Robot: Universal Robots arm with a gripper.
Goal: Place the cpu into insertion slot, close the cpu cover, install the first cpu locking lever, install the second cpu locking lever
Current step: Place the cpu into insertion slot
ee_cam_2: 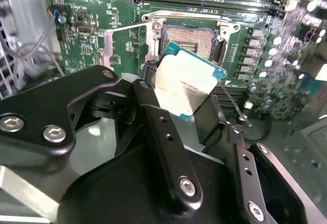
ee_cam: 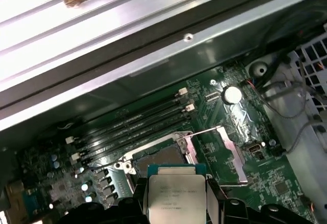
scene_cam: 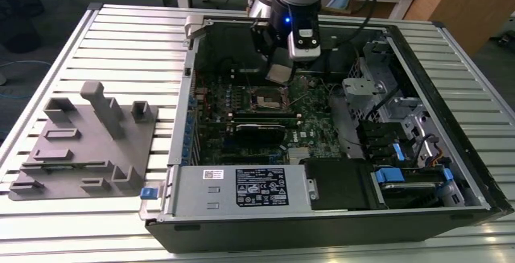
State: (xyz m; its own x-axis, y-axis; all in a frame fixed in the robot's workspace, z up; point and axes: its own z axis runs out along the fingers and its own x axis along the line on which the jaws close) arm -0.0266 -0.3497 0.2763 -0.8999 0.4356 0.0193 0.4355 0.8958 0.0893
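Where the exterior view's left begins, a grey moulded fixture (scene_cam: 84,145) with upright posts sits on the slatted metal table (scene_cam: 120,34), well apart from the work. Just beside it towards the middle lies the open computer case (scene_cam: 322,221), its green motherboard (scene_cam: 241,115) facing up. The arm reaches down into the case, and the gripper (scene_cam: 279,75) hangs over the board near the insertion slot (scene_cam: 269,98). In the second wrist view the black fingers (ee_cam_2: 148,98) are pressed against two opposite edges of the cpu (ee_cam_2: 186,83), pinching it between them with its dull silver top showing. The chip is tilted and held above the board, just short of the slot's open square; it is not seated. In the first wrist view the cpu cover (ee_cam: 228,152) is swung open beside the slot, and the long memory slots (ee_cam: 133,124) run along the slot's other side. Further to the exterior view's right, the case holds metal drive bays (scene_cam: 402,124) with blue clips (scene_cam: 388,175).
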